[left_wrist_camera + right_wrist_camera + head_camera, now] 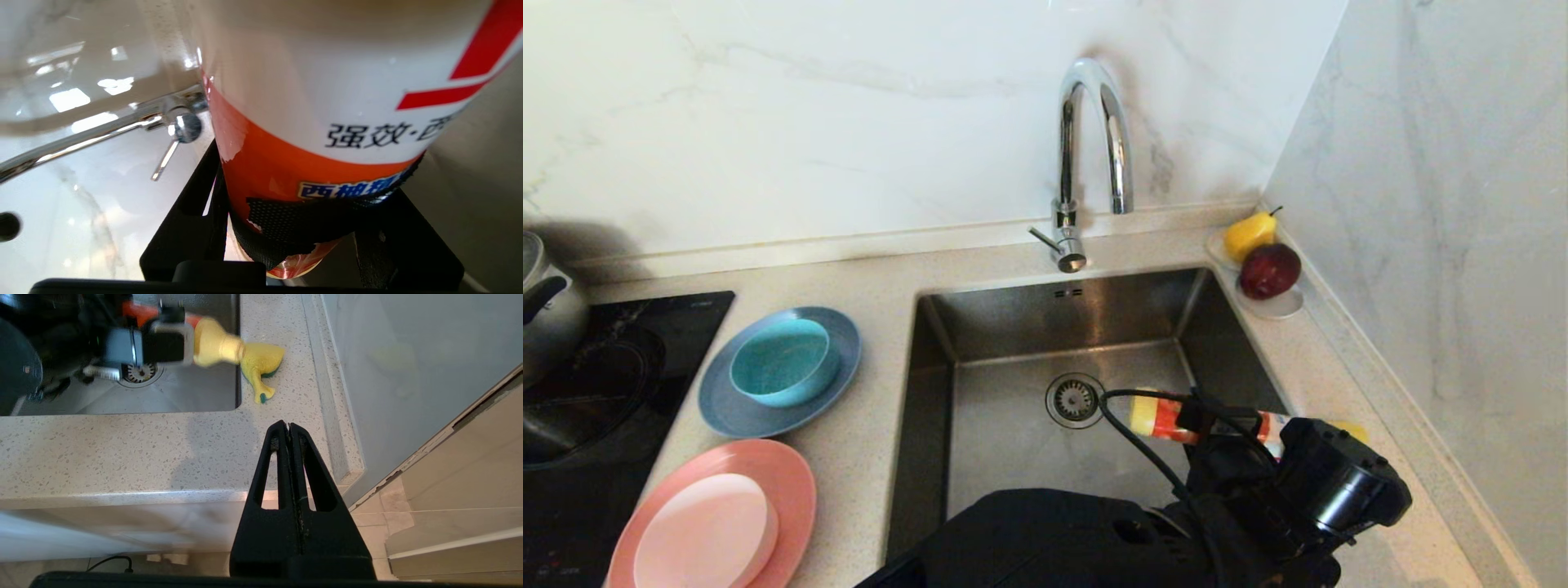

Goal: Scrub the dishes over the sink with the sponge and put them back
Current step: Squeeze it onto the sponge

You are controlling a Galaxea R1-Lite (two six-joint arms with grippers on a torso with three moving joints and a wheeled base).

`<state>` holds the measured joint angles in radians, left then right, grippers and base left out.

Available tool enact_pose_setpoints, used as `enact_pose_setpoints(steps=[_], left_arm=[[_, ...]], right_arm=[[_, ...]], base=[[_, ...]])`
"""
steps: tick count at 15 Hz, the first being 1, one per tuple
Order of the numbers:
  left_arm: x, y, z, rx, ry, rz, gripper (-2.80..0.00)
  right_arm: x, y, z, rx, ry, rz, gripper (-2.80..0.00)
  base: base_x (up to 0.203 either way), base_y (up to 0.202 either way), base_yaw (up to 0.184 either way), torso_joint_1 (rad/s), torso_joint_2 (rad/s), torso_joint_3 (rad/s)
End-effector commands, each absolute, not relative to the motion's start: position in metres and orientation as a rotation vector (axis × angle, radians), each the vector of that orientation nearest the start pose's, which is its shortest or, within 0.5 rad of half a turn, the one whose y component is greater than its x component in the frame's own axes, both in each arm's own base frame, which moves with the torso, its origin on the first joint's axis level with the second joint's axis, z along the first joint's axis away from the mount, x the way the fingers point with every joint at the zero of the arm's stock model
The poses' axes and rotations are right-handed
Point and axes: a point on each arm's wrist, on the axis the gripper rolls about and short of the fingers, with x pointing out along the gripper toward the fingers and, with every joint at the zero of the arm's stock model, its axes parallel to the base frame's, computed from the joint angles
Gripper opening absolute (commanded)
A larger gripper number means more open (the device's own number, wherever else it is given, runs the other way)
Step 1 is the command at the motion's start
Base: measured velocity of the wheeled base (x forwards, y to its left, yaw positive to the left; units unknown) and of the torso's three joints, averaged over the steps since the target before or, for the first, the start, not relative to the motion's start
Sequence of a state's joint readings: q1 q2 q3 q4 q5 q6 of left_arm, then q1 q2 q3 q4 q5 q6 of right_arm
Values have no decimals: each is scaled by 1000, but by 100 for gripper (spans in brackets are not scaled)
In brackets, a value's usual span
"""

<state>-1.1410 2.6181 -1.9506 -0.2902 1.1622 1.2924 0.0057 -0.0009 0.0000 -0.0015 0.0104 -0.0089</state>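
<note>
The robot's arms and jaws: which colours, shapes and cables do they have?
The left arm is matte black and bulky, with a looping black cable and a round black camera housing. The right gripper is black too: two slim tapered jaws, each with a long triangular cut-out. No markings are visible.

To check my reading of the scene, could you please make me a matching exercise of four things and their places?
Things:
1. teal bowl
2. sponge
3. bottle
4. apple

Places:
A. in the left gripper
B. on the white saucer, beside the pear
C. on the grey-blue plate
D. on the counter, right of the sink

Pairs: 1-C, 2-D, 3-A, 4-B
</note>
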Motion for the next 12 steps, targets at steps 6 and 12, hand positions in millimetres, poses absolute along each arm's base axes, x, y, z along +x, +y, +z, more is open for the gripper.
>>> enact_pose_setpoints(steps=[6,12], left_arm=[[245,-469,69,1616,149,-56,-280],[249,-468,66,1615,150,-46,-280]], right_arm=[[-23,0,76,-9,-3,17,-280],[-23,0,76,-9,-3,17,-280]], base=[[0,0,0,0,0,0],[0,0,0,0,0,0]])
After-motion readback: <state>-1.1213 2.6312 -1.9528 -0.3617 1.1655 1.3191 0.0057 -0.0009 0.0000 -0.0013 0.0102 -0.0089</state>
